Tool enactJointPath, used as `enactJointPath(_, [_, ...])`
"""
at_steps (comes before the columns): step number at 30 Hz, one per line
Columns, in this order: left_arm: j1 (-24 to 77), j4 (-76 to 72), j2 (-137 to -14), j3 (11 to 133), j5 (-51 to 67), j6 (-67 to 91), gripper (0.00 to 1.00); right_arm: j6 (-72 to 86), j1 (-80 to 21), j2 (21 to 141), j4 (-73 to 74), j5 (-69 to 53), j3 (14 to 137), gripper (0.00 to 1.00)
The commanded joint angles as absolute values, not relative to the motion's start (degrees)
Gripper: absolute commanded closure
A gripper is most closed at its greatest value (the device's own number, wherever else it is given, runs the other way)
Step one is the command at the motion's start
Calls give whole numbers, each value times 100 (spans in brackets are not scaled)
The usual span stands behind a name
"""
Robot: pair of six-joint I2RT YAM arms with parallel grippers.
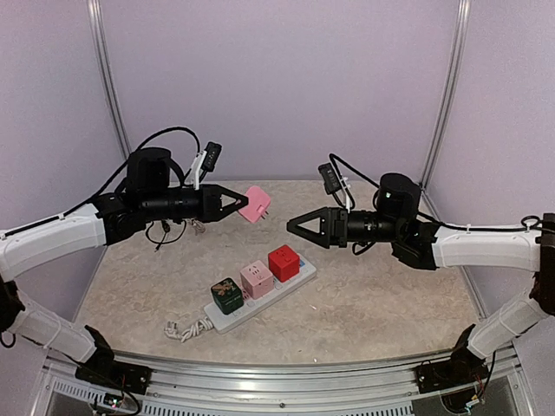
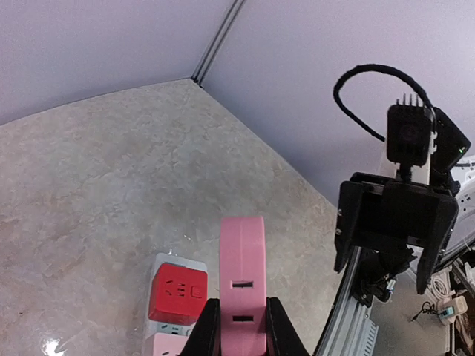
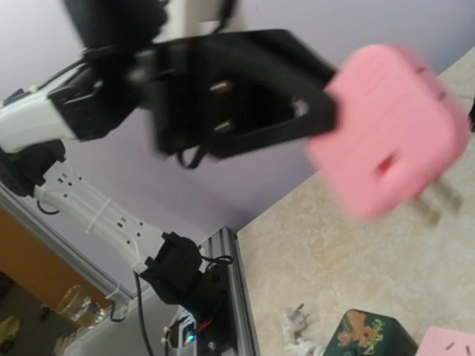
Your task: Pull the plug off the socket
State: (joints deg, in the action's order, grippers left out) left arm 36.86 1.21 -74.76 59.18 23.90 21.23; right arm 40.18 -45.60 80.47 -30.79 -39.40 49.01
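The left claw (image 1: 241, 203) is clamped on a pink plug (image 1: 256, 204), a small rounded cube adapter, and holds it up in the air well clear of the table (image 1: 381, 295), with its metal prongs sticking out of the far side, away from the claw. Facing it from the other side, the right claw (image 1: 295, 223) hangs at about the same height, near the plug but not touching it; its jaws stand apart and there is nothing between them. Down on the table, below and between the two claws, lies the socket (image 1: 303, 276), a long white strip set at a slant. Three cube adapters sit in a row on it: a green cube (image 1: 227, 295) at the near end, a pink cube (image 1: 257, 279) in the middle and a red cube (image 1: 284, 262) at the far end. The thick white cord (image 1: 186, 329) comes out of the near end of the strip and curls on the table just beside it.
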Motion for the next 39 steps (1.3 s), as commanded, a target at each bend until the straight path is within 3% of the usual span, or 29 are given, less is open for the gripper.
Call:
enactJointPath(1, [4117, -268, -7532, 6078, 2547, 2193, 100, 4449, -4544, 8320, -3702, -4181, 5118, 36])
enactJointPath(39, [4468, -533, -7453, 6077, 2359, 2188, 100, 4644, -4553, 8309, -3871, -4110, 4915, 42])
